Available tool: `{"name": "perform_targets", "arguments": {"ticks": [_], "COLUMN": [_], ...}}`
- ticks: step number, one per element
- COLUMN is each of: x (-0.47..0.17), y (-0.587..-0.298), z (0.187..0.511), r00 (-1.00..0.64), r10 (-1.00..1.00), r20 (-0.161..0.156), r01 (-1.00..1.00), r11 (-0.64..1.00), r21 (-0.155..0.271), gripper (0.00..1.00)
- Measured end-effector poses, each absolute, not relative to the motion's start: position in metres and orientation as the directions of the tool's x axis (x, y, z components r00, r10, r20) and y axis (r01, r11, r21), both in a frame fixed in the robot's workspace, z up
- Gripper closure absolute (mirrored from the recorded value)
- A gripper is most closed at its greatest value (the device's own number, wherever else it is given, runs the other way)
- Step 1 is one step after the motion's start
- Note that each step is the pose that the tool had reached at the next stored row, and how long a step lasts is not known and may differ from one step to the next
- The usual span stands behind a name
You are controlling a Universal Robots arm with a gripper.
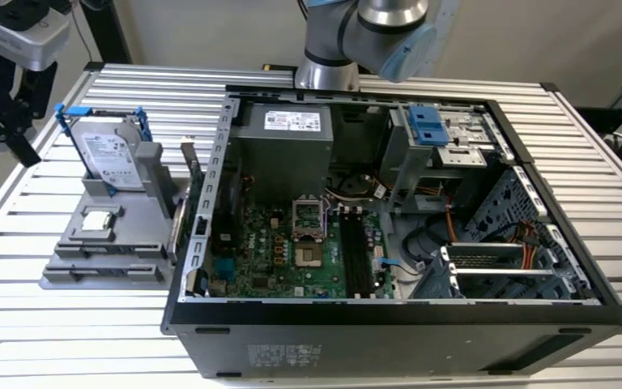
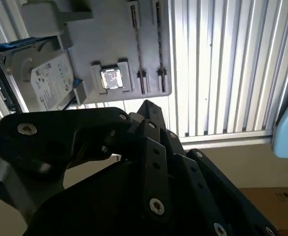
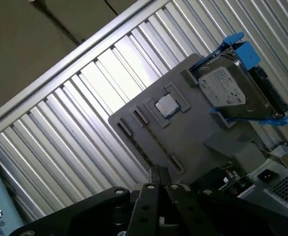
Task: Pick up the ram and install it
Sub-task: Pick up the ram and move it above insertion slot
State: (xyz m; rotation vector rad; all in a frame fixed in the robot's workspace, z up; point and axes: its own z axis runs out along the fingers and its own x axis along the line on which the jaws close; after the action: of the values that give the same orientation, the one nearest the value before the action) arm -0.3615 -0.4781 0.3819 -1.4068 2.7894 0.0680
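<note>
evidently the black hand hovers over the grey plastic fixture tray, pressed together on nothing; the ram, a thin dark stick, seems to stand on edge in a tray slot beside the small square silver processor chip; a clean pick wants the hand spread and squared along the stick; the silver hard drive with blue rails crowds the tray's far end; the open black computer case sits alongside on the ribbed metal counter.
</note>
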Motion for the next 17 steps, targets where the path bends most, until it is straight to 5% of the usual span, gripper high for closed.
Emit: {"name": "perform_targets", "arguments": {"ticks": [17], "x": [-0.3614], "y": [-0.4781], "z": [0.3816], "r00": [-0.320], "r10": [-0.947], "r20": [-0.042], "r01": [-0.948], "r11": [0.319], "r21": [0.017], "gripper": [1.00]}}
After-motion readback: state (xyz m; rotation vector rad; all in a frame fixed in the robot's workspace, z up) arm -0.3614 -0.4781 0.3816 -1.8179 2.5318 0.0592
